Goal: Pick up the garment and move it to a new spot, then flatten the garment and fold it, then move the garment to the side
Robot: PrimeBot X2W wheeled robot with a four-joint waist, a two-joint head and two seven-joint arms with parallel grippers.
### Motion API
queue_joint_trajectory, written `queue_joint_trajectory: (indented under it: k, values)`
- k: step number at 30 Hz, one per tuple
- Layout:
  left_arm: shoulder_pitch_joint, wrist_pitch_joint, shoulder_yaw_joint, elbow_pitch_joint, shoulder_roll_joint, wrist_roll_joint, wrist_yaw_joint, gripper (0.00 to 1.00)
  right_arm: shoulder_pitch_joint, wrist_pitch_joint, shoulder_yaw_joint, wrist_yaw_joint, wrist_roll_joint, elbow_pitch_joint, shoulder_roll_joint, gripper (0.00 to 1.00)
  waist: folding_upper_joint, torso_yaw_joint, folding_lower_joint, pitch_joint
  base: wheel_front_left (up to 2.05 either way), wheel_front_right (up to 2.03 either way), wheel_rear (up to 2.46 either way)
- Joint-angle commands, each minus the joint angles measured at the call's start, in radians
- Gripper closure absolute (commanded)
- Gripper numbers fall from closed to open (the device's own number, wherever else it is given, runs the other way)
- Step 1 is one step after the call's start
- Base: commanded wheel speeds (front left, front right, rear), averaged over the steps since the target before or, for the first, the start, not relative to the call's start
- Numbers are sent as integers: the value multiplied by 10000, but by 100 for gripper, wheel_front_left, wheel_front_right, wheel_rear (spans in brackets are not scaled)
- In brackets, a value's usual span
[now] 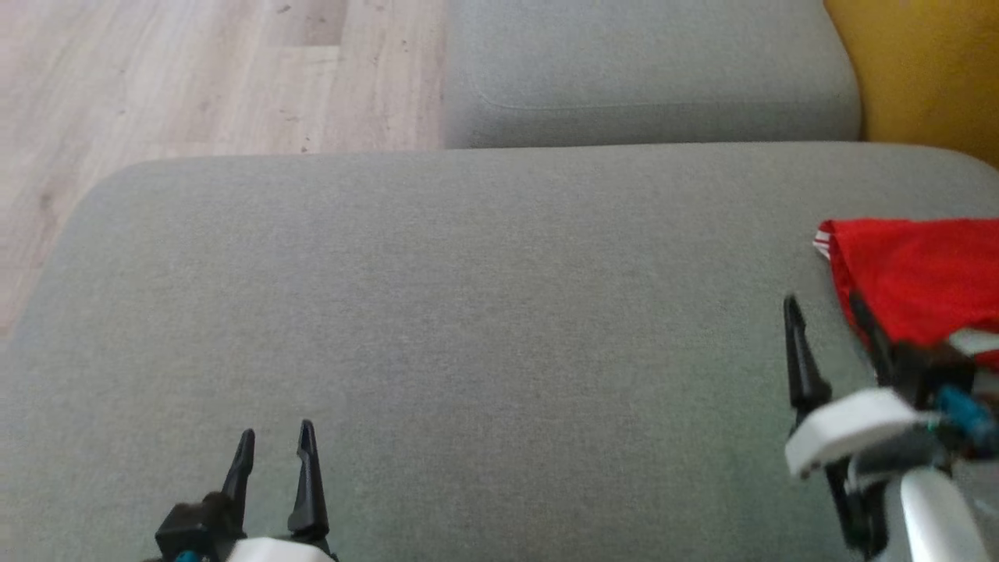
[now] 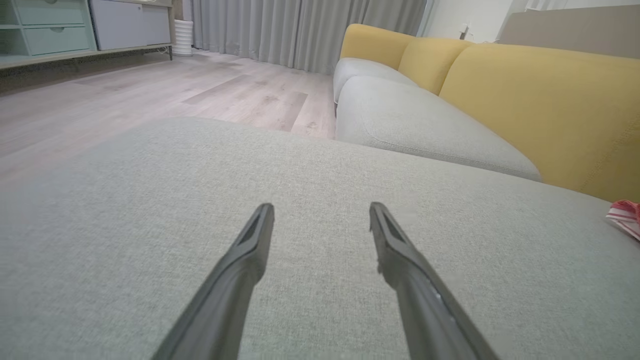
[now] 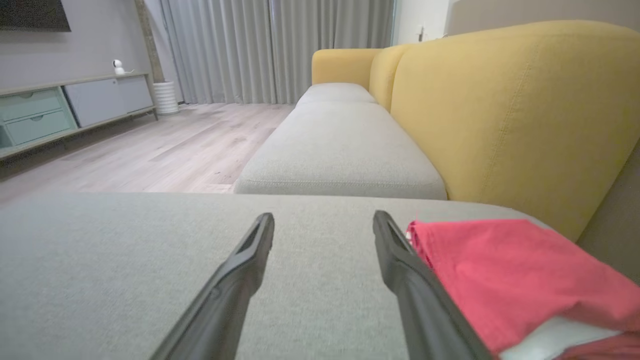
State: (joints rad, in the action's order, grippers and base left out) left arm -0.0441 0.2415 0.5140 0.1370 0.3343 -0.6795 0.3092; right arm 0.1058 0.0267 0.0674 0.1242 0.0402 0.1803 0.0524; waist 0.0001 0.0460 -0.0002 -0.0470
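A folded red garment (image 1: 913, 285) with a white striped edge lies at the right end of the grey seat cushion (image 1: 468, 328). My right gripper (image 1: 827, 308) stands open beside its left edge, one finger along the fabric, nothing between the fingers. In the right wrist view the garment (image 3: 505, 272) lies just right of my right gripper (image 3: 324, 220). My left gripper (image 1: 277, 439) is open over bare cushion at the lower left, far from the garment. In the left wrist view my left gripper (image 2: 321, 209) points across the cushion and a corner of the garment (image 2: 625, 215) shows at the far right.
A second grey cushion (image 1: 648, 70) lies beyond, with yellow backrests (image 3: 500, 110) on the right. Wooden floor (image 1: 195, 78) lies off the cushion's far left edge. A low cabinet (image 3: 60, 110) and grey curtains (image 3: 275, 50) stand farther off.
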Motion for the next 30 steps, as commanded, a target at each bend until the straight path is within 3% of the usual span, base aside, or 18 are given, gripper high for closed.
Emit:
queue_joint_trajectory:
  k: [1, 6, 13, 30]
  values:
    - [296, 147, -428, -232, 146, -4, 72, 0, -156, -286, -318, 65, 21, -514, -5, 0, -1, 198, 2, -155, 0, 0, 0]
    - [178, 125, -244, 14, 112, 66, 35, 0, -1504, -946, -684, 65, 1048, -735, -18, 0, -1, 381, 2, -327, 0, 0, 0]
    - [156, 47, -127, 210, 57, 31, 20, 0, -2261, -1285, -1188, 65, 1401, -928, -20, 0, -1, 366, 2, -421, 0, 0, 0]
    - [158, 51, -42, 220, -63, -91, -87, 0, -2400, -1426, -1567, 65, 1533, -746, -21, 0, -1, 260, 2, -395, 0, 0, 0]
